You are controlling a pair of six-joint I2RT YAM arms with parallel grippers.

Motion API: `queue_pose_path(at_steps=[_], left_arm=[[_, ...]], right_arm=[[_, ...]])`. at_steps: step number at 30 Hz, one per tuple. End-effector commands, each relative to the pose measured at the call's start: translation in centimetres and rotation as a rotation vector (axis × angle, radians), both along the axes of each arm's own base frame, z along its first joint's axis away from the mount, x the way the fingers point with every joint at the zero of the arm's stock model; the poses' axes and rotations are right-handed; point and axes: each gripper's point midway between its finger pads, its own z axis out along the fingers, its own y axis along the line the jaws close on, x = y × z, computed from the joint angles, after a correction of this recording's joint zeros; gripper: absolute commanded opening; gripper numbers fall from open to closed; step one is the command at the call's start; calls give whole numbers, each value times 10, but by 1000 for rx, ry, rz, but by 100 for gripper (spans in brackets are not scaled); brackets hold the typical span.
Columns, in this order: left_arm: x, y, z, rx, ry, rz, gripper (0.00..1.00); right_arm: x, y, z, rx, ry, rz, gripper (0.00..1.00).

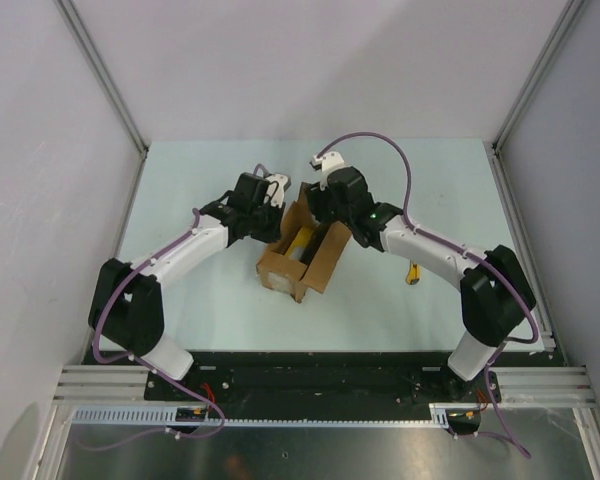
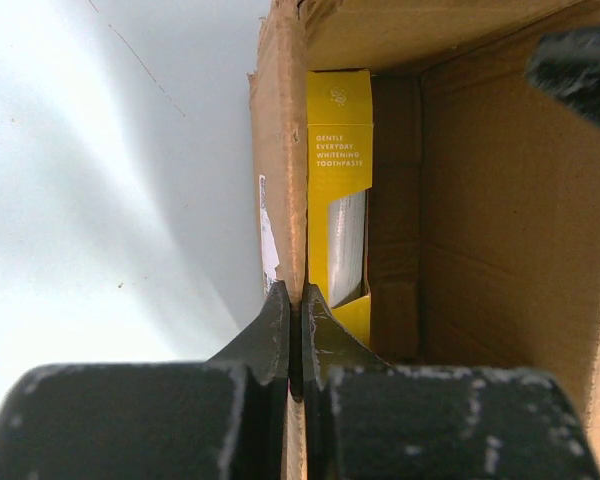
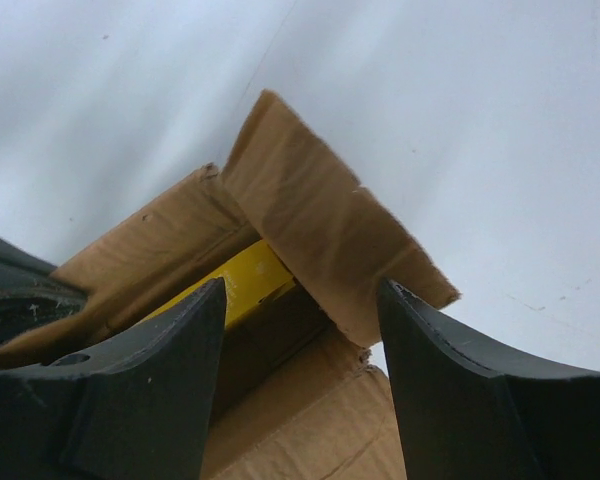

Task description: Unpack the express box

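Note:
The express box [image 1: 298, 262], a brown carton with its flaps spread, sits mid-table with a yellow toothpaste package [image 1: 302, 240] lying inside. In the left wrist view my left gripper [image 2: 297, 300] is shut on the upper edge of the box wall [image 2: 283, 180], and the yellow package [image 2: 340, 170] lies just inside that wall. My right gripper [image 3: 302, 285] stands open above the box's far end. One raised flap [image 3: 320, 215] and the yellow package [image 3: 238, 278] show beyond its fingers, with nothing between them.
A small yellow-and-black utility knife [image 1: 413, 272] lies on the table beside the right forearm. Grey walls with aluminium posts enclose the pale table [image 1: 220, 300] on three sides.

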Motion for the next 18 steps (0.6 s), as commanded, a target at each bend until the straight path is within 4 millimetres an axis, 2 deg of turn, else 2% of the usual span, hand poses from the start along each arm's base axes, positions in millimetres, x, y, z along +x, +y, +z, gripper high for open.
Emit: queue_pose_path(at_steps=[1,12,18], left_arm=[[1,-10,17,-25,-51,-50,0],[-2,-16,24,-53,-56,-78,0],[-4,-19,25,-61,-53,-94,0]], right_arm=[[-2,10,-4,5,11,110,68],[-11,12,-40,-4,137,193,71],[-8,11,-52,-39,139,212,69]])
